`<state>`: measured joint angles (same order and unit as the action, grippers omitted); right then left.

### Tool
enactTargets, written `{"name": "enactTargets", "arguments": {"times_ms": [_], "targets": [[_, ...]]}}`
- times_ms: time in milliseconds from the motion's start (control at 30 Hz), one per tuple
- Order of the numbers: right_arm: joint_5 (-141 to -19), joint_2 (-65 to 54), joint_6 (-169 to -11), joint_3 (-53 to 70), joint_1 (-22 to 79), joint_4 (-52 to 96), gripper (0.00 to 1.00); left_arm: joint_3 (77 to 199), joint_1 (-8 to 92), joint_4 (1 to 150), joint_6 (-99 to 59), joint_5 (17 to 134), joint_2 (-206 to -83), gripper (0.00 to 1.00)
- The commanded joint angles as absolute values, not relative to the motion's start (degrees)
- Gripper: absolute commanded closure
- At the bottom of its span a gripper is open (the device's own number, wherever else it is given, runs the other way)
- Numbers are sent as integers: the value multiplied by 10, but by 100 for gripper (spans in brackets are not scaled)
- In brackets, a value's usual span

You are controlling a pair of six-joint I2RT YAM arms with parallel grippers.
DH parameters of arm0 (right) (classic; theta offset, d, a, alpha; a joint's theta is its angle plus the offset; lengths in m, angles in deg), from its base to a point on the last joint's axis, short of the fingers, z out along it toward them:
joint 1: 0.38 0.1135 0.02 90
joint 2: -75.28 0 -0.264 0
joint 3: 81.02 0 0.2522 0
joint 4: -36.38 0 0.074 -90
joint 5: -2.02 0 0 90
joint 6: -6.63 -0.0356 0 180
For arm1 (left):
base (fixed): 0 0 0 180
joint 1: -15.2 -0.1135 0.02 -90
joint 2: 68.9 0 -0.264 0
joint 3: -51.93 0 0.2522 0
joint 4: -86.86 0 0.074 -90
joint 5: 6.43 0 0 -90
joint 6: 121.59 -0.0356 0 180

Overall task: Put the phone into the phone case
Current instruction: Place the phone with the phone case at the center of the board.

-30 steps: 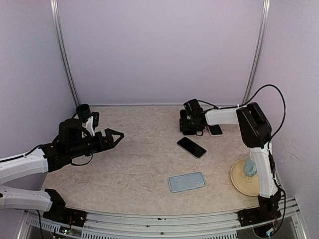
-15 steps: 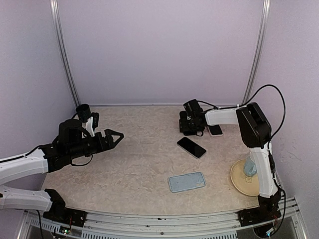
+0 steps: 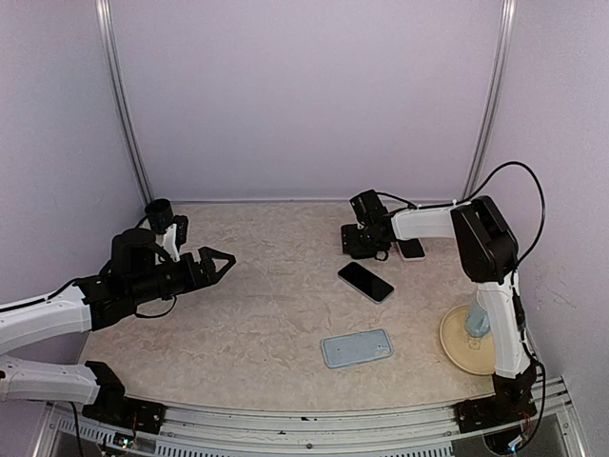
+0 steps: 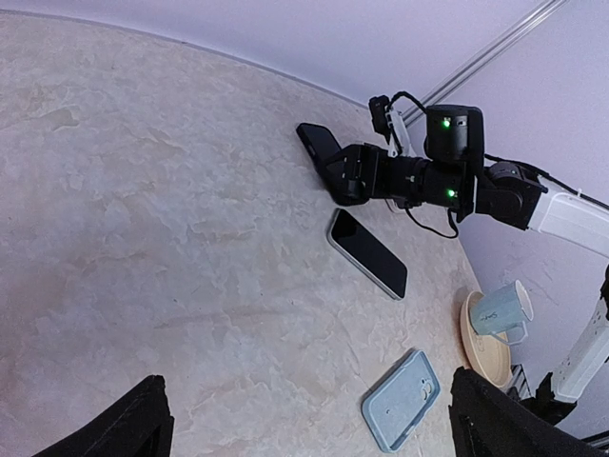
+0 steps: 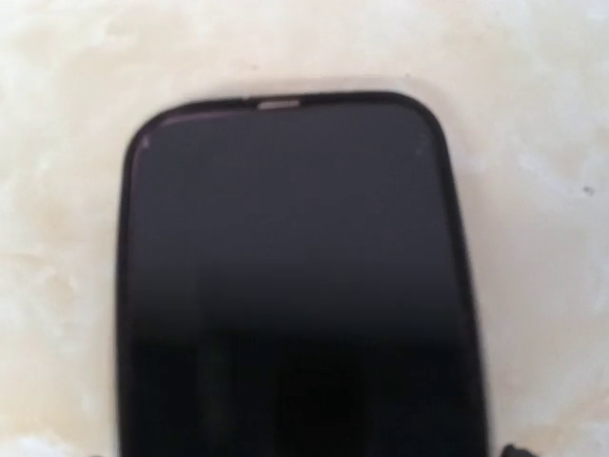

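Phone lies screen-up mid-table, apart from case nearer the front. Right gripper hangs low just behind it; its jaws are still opening wide. Left gripper gapes, idle. Reach stage, I'd judge; next, pinch the phone's edges.

Pale blue mug on tan plate

- The table is lit brightly and evenly from above; only soft, short shadows are cast beneath the arms.
- No harsh glare is seen — just a pale sheen on the screen of the middle phone.
- The right wrist view is filled by a close phone, rendered out of focus — its edges are smeared.
- Lines are bent in the left wrist view, and the fingertips are blurred.
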<state>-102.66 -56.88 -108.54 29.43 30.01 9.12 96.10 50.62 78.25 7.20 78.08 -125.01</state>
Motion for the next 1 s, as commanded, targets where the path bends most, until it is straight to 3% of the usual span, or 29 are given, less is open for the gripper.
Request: {"name": "enactTargets", "arguments": {"times_ms": [0, 667, 967], "targets": [[-1039, -572, -1087, 303, 309, 102, 8, 953, 502, 802, 74, 787, -1243, 1], [-1037, -573, -1084, 302, 327, 99, 5, 950, 498, 795, 74, 788, -1229, 1], [-1048, -491, -1013, 232, 327, 129, 0, 947, 498, 795, 73, 788, -1223, 1]]}}
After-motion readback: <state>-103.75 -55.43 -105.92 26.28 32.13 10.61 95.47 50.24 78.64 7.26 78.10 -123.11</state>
